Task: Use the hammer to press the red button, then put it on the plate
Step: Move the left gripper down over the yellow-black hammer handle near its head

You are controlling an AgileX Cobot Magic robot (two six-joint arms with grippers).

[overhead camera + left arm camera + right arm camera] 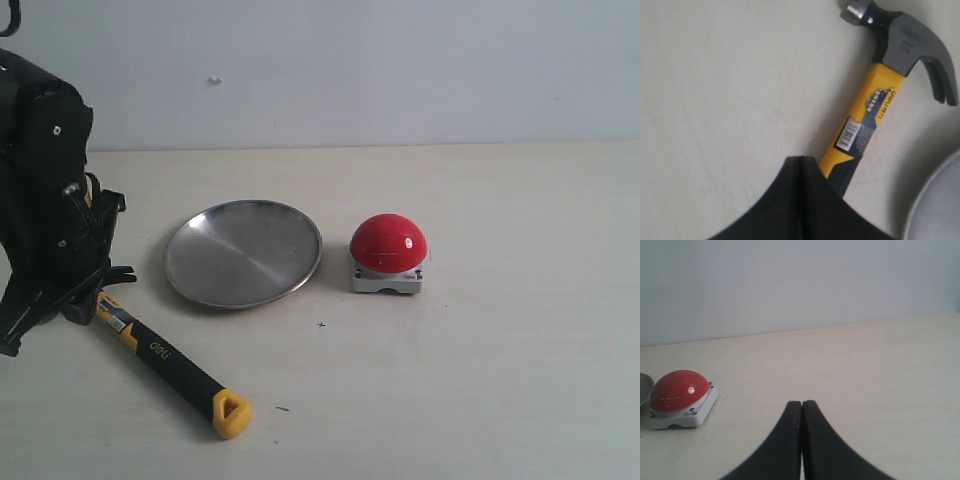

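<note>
Leftmost in the exterior view, we are seeing the black left arm [45,200] leaning over the head end of the hammer [165,355]. The hammer is lying flat on the pale table [500,390], with its black-and-yellow handle running toward the camera and its yellow looped end pointing right. In the left wrist view we are reading the left gripper [800,160] as closed. Its two black fingers are meeting along a single seam, and the handle is passing beneath their tips. We cannot tell whether they are touching it. The dark head and claw are lying clear beyond the fingers. Just right of the hammer's head end, the round steel plate [243,253] is resting on the table, apart from the hammer. Further right, the red button [388,243] is standing on its light-grey base, near the plate but not touching it. Farthest right, we are finding the right gripper [801,404] only in the right wrist view. Its fingers are pressing together and gripping nothing, well apart from the button.
</note>
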